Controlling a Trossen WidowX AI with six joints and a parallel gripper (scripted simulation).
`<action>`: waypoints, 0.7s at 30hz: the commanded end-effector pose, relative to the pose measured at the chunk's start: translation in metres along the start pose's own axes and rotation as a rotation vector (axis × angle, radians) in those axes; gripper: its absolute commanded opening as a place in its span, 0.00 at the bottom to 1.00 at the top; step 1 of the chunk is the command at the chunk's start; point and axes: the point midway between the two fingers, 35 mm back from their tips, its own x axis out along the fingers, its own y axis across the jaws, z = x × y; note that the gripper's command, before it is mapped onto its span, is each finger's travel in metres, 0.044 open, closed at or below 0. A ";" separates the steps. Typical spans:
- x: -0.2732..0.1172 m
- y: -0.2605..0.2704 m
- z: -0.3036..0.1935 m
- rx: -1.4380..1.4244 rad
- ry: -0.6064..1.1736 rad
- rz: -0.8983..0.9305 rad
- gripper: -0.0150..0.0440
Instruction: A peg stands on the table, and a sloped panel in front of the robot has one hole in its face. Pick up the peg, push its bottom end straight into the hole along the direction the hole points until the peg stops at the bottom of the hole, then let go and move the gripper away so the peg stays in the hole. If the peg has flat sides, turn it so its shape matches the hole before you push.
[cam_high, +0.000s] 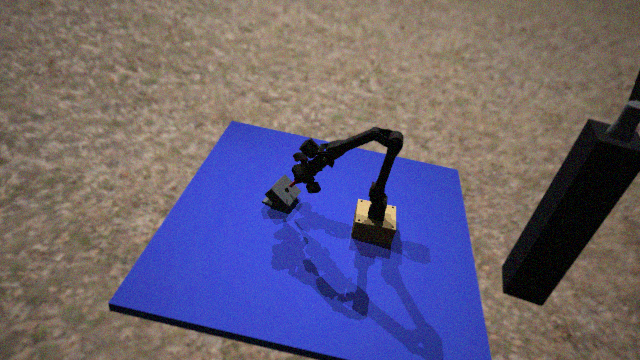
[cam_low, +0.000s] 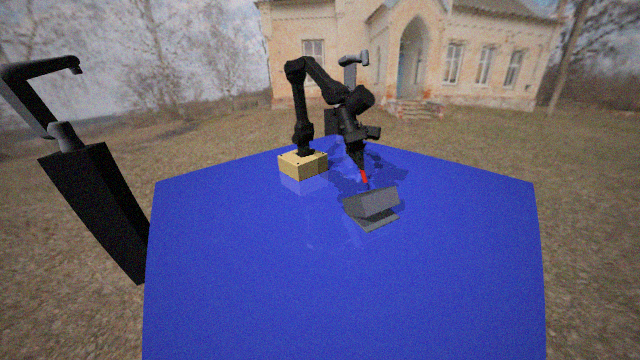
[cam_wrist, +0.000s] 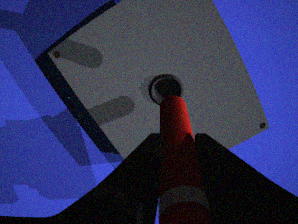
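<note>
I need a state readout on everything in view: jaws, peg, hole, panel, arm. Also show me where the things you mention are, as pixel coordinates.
Jaws (cam_high: 296, 181) (cam_low: 362, 167): shut on the peg.
Peg (cam_low: 364, 176) (cam_wrist: 175, 117): held, tip at the hole's edge in the wrist view; contact unclear.
Hole (cam_wrist: 165, 89): uncovered in part, peg not seated.
Panel (cam_high: 286, 190) (cam_low: 372, 201) (cam_wrist: 210, 65): sloped, standing on the table.
Arm (cam_high: 350, 144) (cam_low: 299, 100): bent, reaching to the panel.

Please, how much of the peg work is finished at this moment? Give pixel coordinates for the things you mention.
Picked up: the red peg (cam_low: 364, 176) (cam_wrist: 176, 120) is gripped in the pincer (cam_low: 361, 167) (cam_wrist: 177, 143). In hand: its free end is at the round hole (cam_wrist: 161, 91) of the sloped panel (cam_high: 285, 192) (cam_low: 372, 201) (cam_wrist: 210, 60), apparently not seated. Left: pushing it fully in, letting go, moving away.
</note>
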 end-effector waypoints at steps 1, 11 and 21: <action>0.002 0.002 -0.002 0.004 0.005 0.005 0.25; 0.013 0.001 -0.001 0.000 0.004 0.004 0.25; 0.024 0.002 -0.002 0.000 0.004 0.004 0.25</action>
